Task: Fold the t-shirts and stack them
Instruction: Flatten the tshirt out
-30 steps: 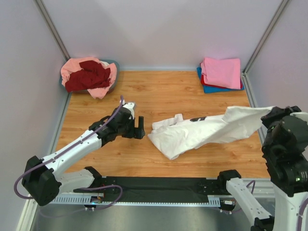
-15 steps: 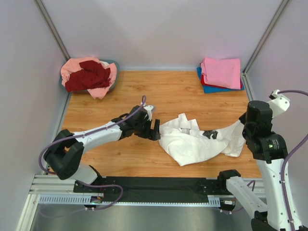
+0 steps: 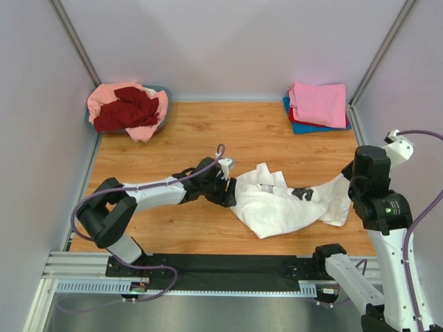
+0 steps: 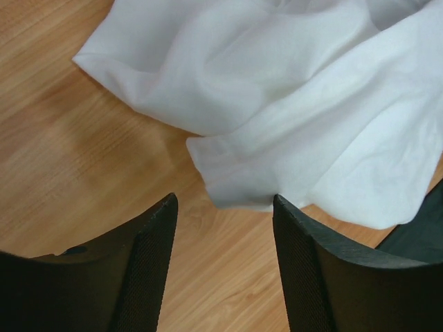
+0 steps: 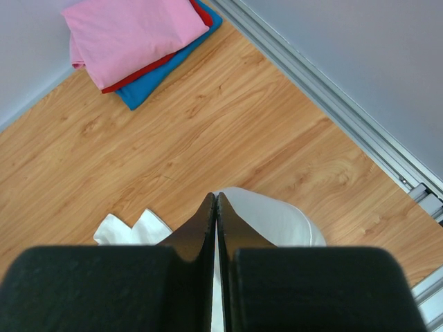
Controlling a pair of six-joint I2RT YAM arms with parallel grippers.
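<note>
The large off-white t-shirt [image 3: 280, 206] with a black print lies crumpled on the wooden table's middle. My left gripper [image 3: 229, 191] is open at the shirt's left edge. In the left wrist view the cloth's hem [image 4: 235, 187] lies just ahead of the gripper [image 4: 223, 202], with bare wood between the fingers. My right gripper [image 3: 348, 185] is shut on the shirt's right end, high over the table. In the right wrist view white cloth [image 5: 277, 218] shows around its closed tips [image 5: 216, 198]. Folded bright pink, red and blue shirts [image 3: 318, 105] are stacked at the back right, also in the right wrist view [image 5: 131, 31].
A grey-blue tub [image 3: 165, 90] at the back left holds a salmon-pink shirt [image 3: 104, 97] and a dark red shirt [image 3: 128, 111]. Walls enclose the table. A metal rail [image 5: 332, 97] runs along the right edge. A black mat [image 3: 228, 266] lies at the front.
My right gripper brought the shirt's right end partway down toward the table, and the shirt bunched. My left gripper moved right up to the shirt's left edge.
</note>
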